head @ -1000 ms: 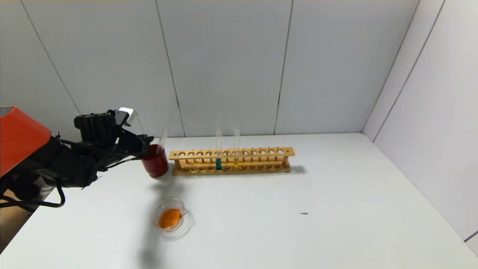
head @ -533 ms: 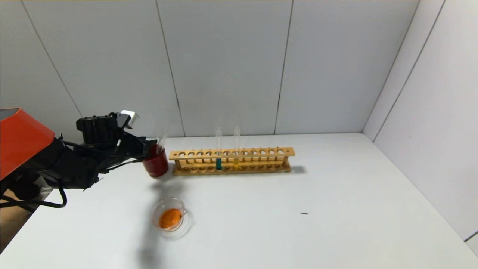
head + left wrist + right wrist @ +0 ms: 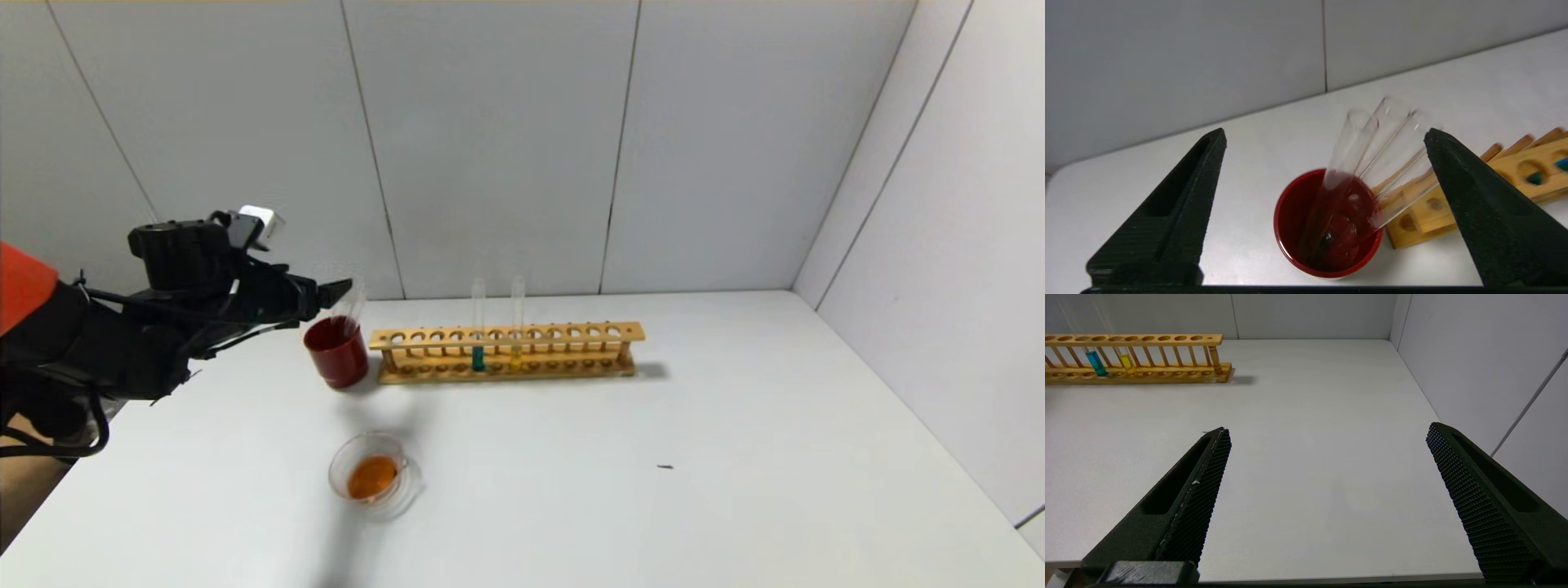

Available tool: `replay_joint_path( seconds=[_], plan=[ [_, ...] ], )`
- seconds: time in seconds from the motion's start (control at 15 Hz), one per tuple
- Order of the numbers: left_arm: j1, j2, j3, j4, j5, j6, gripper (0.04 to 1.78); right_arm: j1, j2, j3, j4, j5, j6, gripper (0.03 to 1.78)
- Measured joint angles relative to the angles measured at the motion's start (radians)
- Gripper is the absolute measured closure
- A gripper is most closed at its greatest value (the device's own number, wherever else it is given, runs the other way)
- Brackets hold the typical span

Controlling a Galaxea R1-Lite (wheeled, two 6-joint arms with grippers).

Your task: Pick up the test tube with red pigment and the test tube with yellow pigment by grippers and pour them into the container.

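My left gripper (image 3: 331,291) is open and empty, just above and to the left of a dark red cup (image 3: 336,353). In the left wrist view the jaws (image 3: 1326,132) stand wide apart over the cup (image 3: 1290,228). Empty clear test tubes (image 3: 1372,139) lean in it, and none holds red liquid. The test tube with yellow pigment (image 3: 516,322) stands in the wooden rack (image 3: 571,335) beside a teal tube (image 3: 478,327). The container (image 3: 374,476) holds orange liquid near the table's front. My right gripper (image 3: 1329,428) is open and empty, high over the table's right side.
The rack runs across the back of the white table, right next to the cup; it also shows in the right wrist view (image 3: 1167,338). Grey wall panels close the back and right. A small dark speck (image 3: 665,467) lies on the table.
My left gripper, which held a clear tube by the cup, lowered it into the cup, let go, and has risen a little. The dish and rack have not moved.
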Motion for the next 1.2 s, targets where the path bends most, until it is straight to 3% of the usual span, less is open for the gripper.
replay_joint_path(
  seconds=[0.53, 1.2],
  plan=[
    [0.002, -0.449, 0.033, 0.198, 0.007, 0.004, 0.07, 0.0, 0.0, 0.0, 0.0, 0.0, 0.0, 0.06],
    [0.004, -1.391, 0.171, 0.798, 0.014, 0.006, 0.07, 0.0, 0.0, 0.0, 0.0, 0.0, 0.0, 0.06]
  ],
)
